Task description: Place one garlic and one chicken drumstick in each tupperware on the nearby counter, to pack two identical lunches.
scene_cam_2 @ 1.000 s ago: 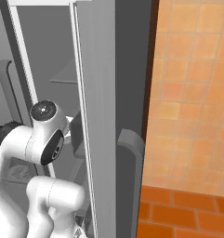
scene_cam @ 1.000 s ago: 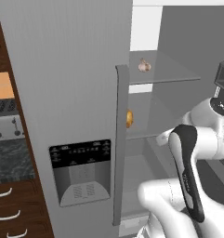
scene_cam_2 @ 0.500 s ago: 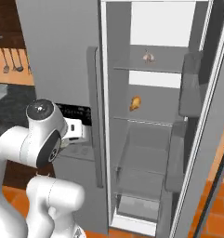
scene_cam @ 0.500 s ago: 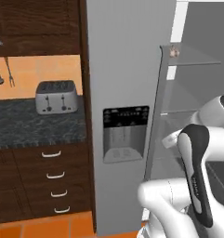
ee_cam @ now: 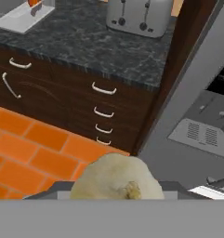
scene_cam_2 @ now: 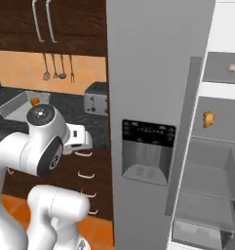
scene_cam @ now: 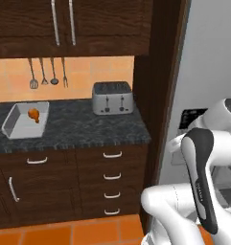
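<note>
Hand view shows garlic point(ee_cam: 117, 179) gripped; right base view, fridge drumstick point(scene_cam_2: 208, 118)

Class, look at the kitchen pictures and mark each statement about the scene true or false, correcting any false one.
1. A drumstick lies in the tupperware on the counter. True.
2. The toaster stands on the floor. False: it stands on the counter.
3. The gripper carries a garlic. True.
4. The fridge shelves are bare. False: a second garlic and a second drumstick sit there.
</note>
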